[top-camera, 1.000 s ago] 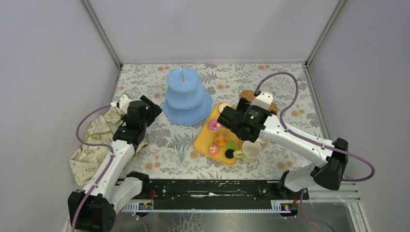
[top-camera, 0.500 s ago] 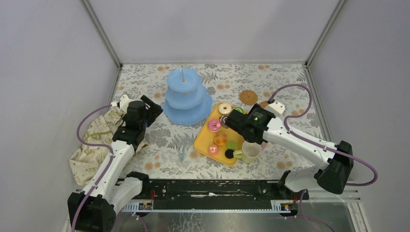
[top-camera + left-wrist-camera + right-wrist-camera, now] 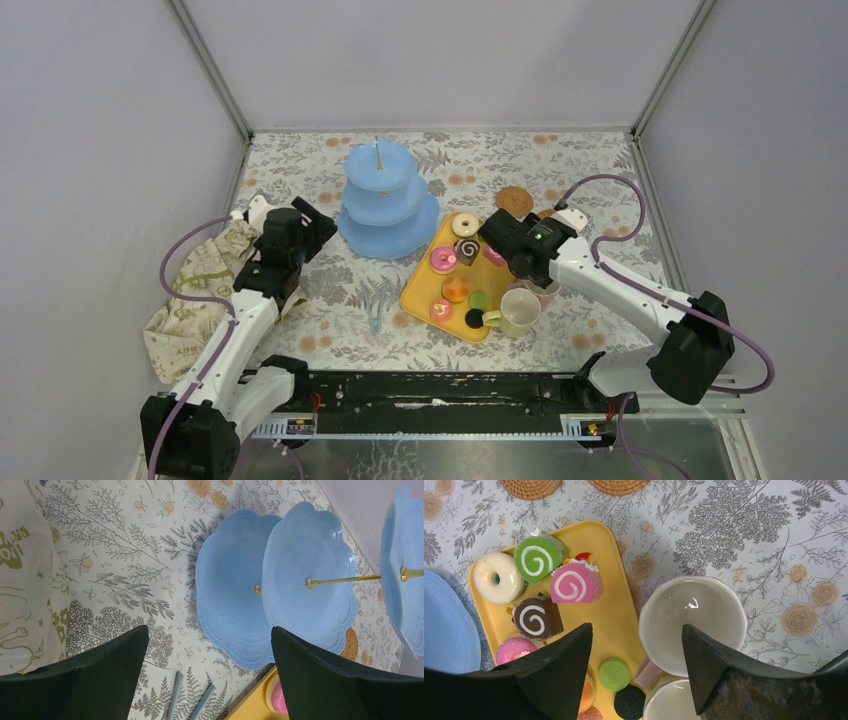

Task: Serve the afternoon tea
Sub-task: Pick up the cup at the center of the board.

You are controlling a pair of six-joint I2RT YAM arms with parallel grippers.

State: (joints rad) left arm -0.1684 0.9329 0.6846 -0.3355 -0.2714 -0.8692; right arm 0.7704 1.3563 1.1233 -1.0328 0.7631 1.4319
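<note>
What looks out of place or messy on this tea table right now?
Only the beige printed cloth: it lies crumpled at the left edge, not flat. The pink mug and pale green mug stand upright; nothing spilled.

Pink mug [image 3: 691,622] hemmed: yellow tray [image 3: 616,605] left, green mug [image 3: 671,705] near side; bare tablecloth [image 3: 774,555] right.

No text can be read: only the crumpled beige fabric cloth [image 3: 178,335], well left of the light-blue three-tier stand [image 3: 385,195], bears green lettering, and it is illegible.
</note>
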